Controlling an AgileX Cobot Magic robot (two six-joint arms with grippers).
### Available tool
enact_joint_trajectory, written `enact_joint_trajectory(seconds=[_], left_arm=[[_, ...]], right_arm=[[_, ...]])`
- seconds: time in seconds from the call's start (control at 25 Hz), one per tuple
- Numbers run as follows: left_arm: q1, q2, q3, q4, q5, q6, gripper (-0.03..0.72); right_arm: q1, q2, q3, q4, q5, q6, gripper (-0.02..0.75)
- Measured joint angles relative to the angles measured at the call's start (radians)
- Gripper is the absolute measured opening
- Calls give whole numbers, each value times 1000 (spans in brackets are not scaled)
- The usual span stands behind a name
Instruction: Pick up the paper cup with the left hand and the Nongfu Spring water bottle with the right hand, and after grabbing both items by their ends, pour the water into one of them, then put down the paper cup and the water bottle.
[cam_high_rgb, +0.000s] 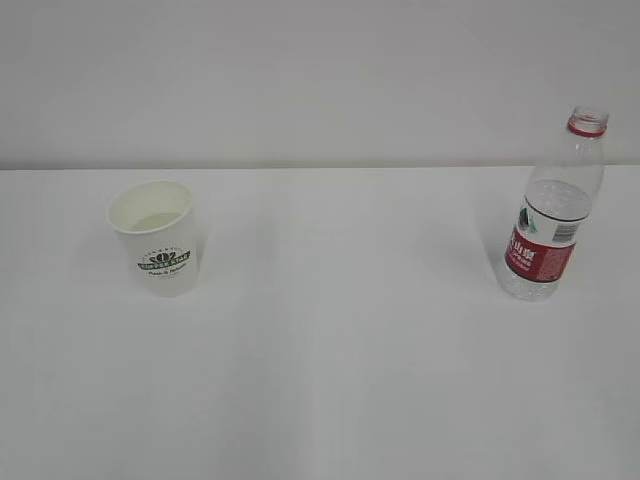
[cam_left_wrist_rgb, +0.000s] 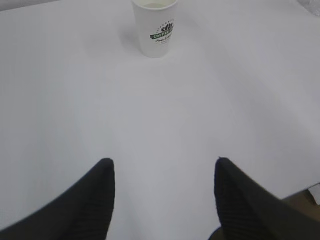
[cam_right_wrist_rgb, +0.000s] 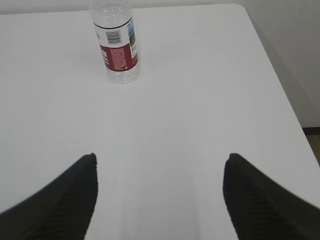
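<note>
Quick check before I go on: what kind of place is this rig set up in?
Probably a bare lab or test bench: a plain white table against a blank wall, holding only a paper cup and a water bottle.

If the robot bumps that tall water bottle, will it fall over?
Probably fairly easily. The water bottle stands upright, tall on a narrow base. It looks over half full, though, so it has some weight low down. Its clear ribbed plastic may dent under a hard squeeze, and once down, its round body would likely roll on the smooth table.
</note>
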Motion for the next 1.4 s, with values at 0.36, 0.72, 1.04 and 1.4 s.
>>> enact_joint_trajectory(seconds=[0.36, 0.72, 1.04, 1.4], left_arm=[[0, 0, 9, 26, -42, 0, 459], [0, 0, 36, 28, -96, 0, 452], [0, 0, 40, 34, -105, 0, 449], [0, 0, 40, 34, -106, 0, 444]], right_arm=[[0, 0, 42, 0, -43, -2, 588], [0, 0, 44, 2, -47, -2, 587], [0, 0, 44, 2, -47, -2, 587], [0, 0, 44, 2, -47, -4, 587]])
